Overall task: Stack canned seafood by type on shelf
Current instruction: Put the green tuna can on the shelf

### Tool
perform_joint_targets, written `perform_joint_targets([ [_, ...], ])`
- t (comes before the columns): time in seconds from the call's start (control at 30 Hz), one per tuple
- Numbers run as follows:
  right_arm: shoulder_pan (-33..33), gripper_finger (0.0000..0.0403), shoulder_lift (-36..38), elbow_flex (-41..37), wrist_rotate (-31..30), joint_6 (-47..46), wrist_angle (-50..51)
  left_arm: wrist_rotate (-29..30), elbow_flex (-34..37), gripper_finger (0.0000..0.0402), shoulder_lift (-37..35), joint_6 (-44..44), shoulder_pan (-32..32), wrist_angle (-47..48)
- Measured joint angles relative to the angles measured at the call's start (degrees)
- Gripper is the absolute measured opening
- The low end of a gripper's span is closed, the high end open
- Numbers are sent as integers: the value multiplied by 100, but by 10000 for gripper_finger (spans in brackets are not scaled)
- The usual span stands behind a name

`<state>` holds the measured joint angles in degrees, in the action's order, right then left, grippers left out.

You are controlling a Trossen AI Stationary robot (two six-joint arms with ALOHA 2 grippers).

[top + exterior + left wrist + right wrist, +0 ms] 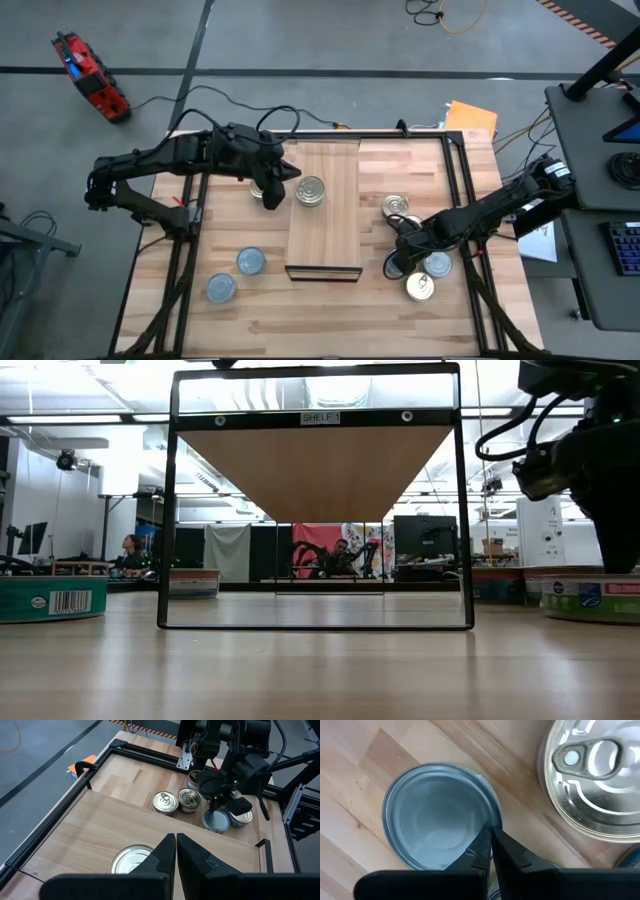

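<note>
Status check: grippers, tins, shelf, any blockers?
Left gripper shut, empty, beside the single tin on the shelf. Right gripper shut above blue-topped tin. No blockers seen.

In the high view the right arm hides most of a pale-topped tin at its 7 o'clock; the low view's edges cut off tins at 9 o'clock and 3 o'clock; the label on the shelf reads "SHELF 1"
</note>
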<state>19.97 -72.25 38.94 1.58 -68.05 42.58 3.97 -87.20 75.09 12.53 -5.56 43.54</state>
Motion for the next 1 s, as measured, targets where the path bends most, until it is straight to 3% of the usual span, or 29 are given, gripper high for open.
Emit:
perform_joint_targets([
  [1.0,-138,12,-114,-333,-20,458,-128,7,-8,0,-4,2,0,-41],
])
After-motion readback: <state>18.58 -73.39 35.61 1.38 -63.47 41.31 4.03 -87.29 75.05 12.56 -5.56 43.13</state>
